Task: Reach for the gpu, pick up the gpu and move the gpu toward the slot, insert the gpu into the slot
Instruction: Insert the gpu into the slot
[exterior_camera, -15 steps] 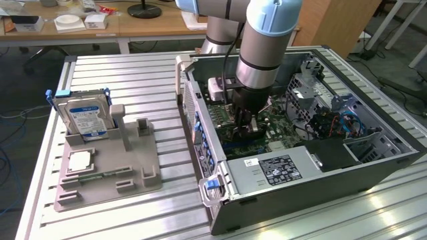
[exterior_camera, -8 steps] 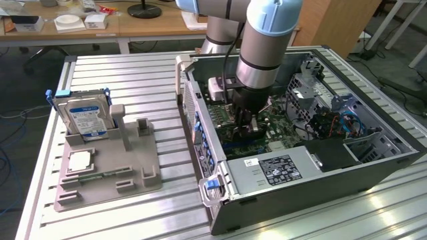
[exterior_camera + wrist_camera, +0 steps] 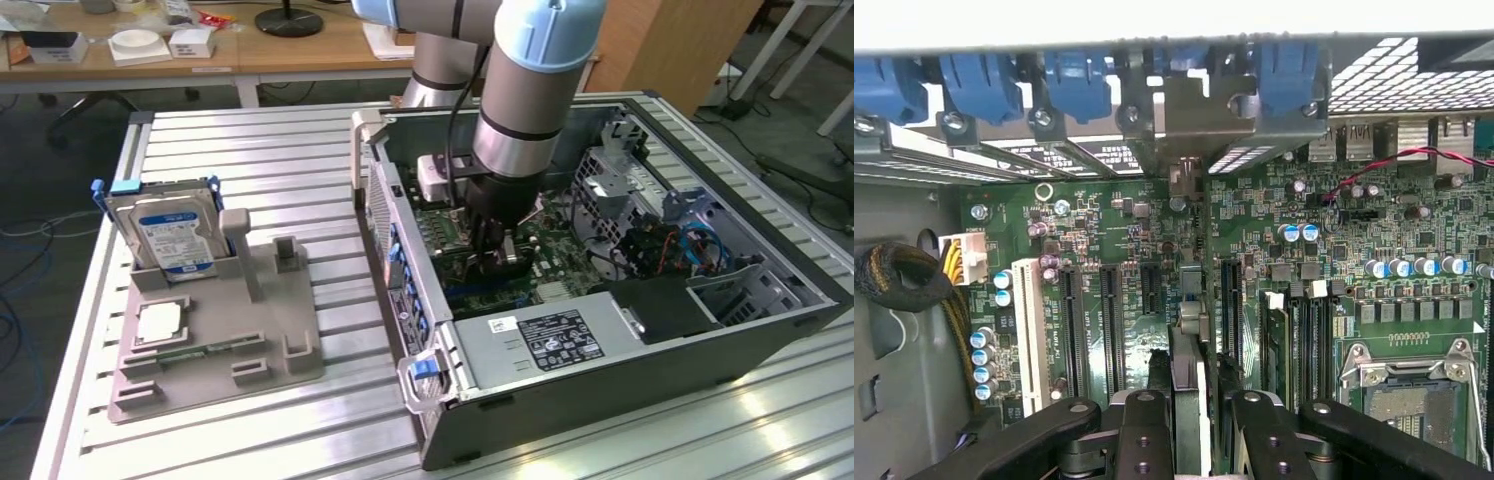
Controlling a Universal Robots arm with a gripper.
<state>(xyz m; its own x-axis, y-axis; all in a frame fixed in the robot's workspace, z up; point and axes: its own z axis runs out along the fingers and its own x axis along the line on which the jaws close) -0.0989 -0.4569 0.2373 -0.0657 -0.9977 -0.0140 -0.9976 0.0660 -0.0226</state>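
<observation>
On the ribbed metal desk (image 3: 267,150) lies an open computer case (image 3: 747,330). My end effector (image 3: 1189,420) grips the gpu (image 3: 1189,385) edge-on, low over the green motherboard (image 3: 1124,230) among its slots (image 3: 1229,300). Picking up is done; seating not confirmed.

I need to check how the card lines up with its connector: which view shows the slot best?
The wrist view: the slot lies in line with the gpu, which stands edge-on between the jaws of the gripper, among the black connectors on the green motherboard. In the exterior view the arm hides that part of the board.
</observation>
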